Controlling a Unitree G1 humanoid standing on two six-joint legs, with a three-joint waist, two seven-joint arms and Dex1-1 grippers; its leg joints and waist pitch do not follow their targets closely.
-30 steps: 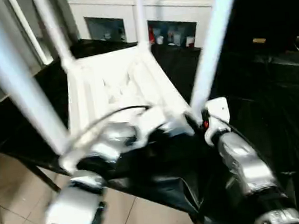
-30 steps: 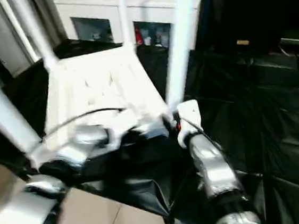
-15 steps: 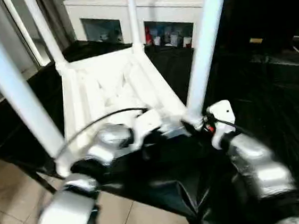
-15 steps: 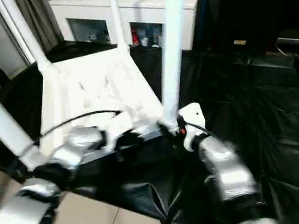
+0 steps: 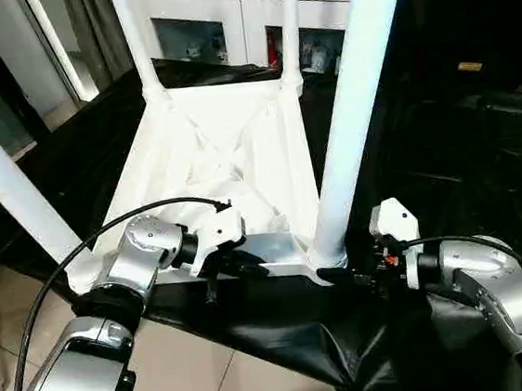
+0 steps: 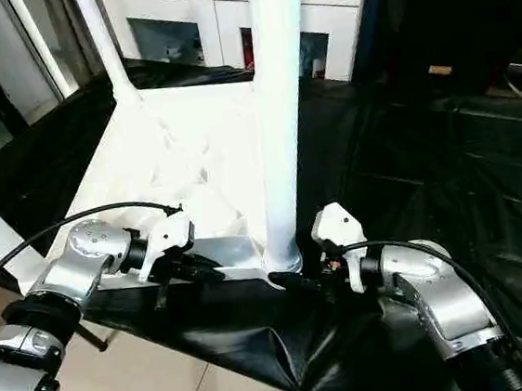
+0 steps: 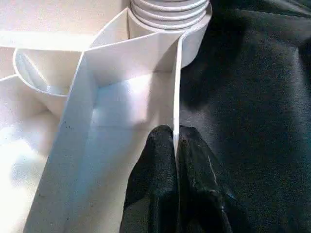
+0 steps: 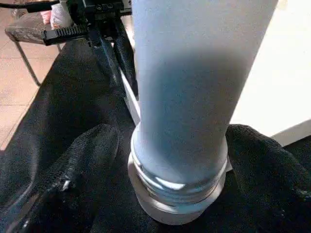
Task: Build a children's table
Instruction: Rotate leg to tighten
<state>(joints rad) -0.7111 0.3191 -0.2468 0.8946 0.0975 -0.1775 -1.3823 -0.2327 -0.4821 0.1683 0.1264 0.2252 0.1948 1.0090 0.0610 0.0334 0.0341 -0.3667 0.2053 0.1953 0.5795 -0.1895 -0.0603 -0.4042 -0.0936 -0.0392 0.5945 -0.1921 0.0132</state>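
Observation:
The children's table [image 5: 228,152] lies upside down on the black sheet, white and ribbed, with all four legs standing up in its corner sockets. My left gripper [image 7: 176,145] is shut on the thin near rim [image 7: 176,87] of the top, one finger on each side of the wall. The near right leg [image 5: 350,111] rises from its socket [image 8: 177,194]. My right gripper [image 8: 175,145] is open around the base of that leg, a finger [image 8: 87,160] on either side. The near left leg [image 5: 8,185] stands at the left corner.
A black sheet [image 5: 462,156] covers the work surface and hangs over its near edge. A white cabinet [image 5: 224,22] with glass doors stands behind. Tiled floor [image 5: 3,316] lies at the lower left. A black cable [image 5: 106,230] loops from my left wrist.
The table has turned on the black sheet. My left gripper stays pinched on the rim. My right gripper remains at the base of the near right leg.

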